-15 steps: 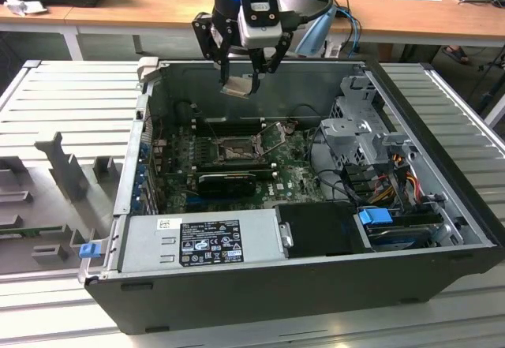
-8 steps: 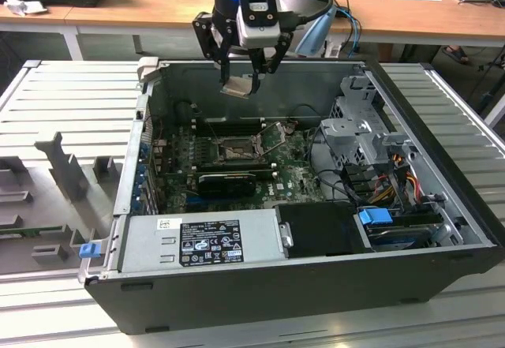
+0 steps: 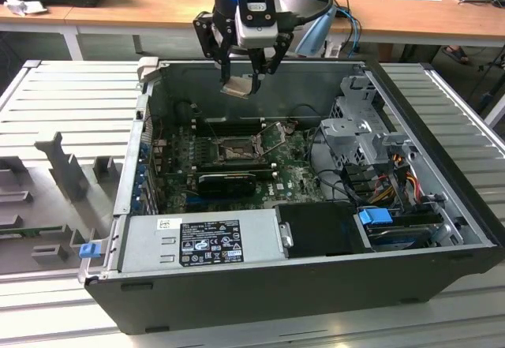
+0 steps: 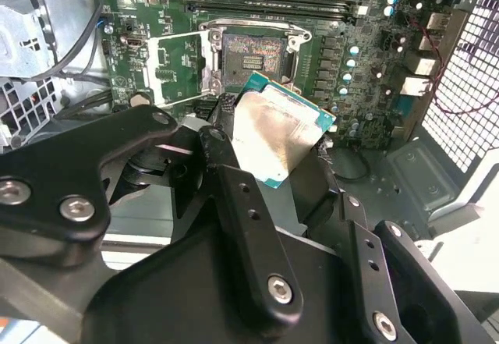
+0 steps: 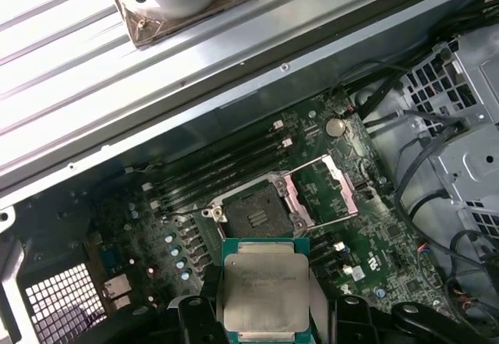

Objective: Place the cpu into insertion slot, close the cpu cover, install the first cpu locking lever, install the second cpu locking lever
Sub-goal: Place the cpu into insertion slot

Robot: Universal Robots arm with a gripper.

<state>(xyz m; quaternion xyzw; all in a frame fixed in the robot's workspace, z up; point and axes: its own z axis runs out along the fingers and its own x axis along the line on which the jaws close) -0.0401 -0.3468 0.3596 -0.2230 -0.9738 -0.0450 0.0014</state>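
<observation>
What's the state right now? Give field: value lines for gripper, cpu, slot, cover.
gripper: shut on the cpu, above the open computer case
cpu: held in the air over the motherboard, metal face showing in both wrist views
insertion slot: empty, pin field exposed
cpu cover: open, swung to one side of the slot
progress: cpu not yet placed
</observation>
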